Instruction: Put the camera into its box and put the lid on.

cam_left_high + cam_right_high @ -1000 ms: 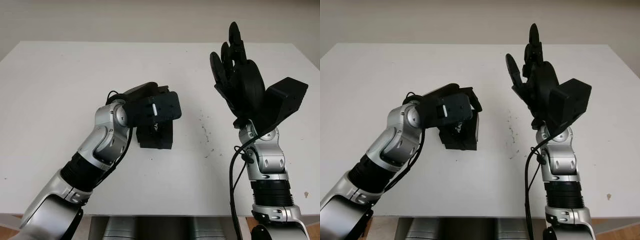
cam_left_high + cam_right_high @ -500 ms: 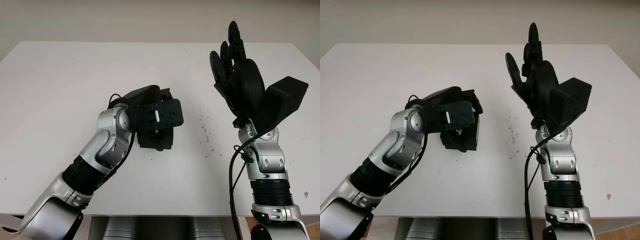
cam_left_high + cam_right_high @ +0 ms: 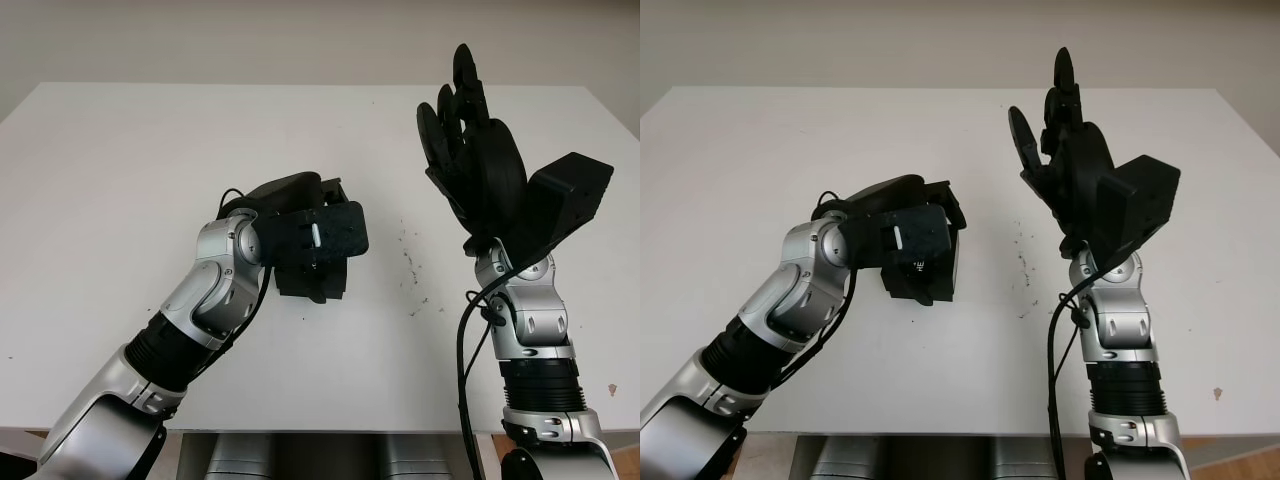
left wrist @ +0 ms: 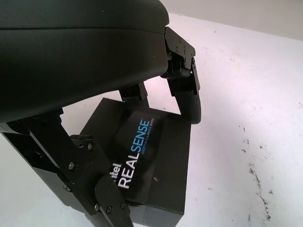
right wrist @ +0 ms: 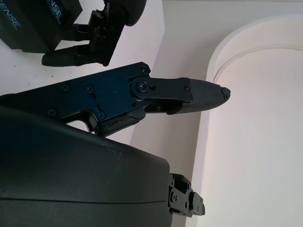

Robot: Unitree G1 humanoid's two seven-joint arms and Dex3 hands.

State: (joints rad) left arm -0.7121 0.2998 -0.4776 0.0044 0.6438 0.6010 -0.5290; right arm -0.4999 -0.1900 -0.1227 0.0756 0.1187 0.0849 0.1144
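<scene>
Box (image 4: 150, 156) sits on the white table (image 3: 120, 180), roughly mid-table, black, lid face up with "REALSENSE" lettering readable in the left wrist view. It looks closed; no seam or gap can be made out from these angles, so whether the lid is fully seated can't be told.

Left hand (image 3: 312, 232) is directly over the box, arm coming in from the lower left with the elbow bent. In the left wrist view its fingers (image 4: 187, 90) reach down around the box: one pair at the far edge, another finger (image 4: 102, 189) at the near edge. They sit at or just beside the box sides; actual contact is not clear, so whether it is gripping or just straddling the box can't be told. From the head cameras the hand's shell and wrist camera block cover most of the box top; only the lower front of the box (image 3: 940, 275) shows beneath.

Right hand (image 3: 470, 150) is raised well above the table on the right side, forearm near vertical, palm facing toward the left, fingers extended upward. It holds nothing, open. It is well apart from the box.

Table has a few small dark specks (image 3: 408, 258) between the box and the right arm.
</scene>
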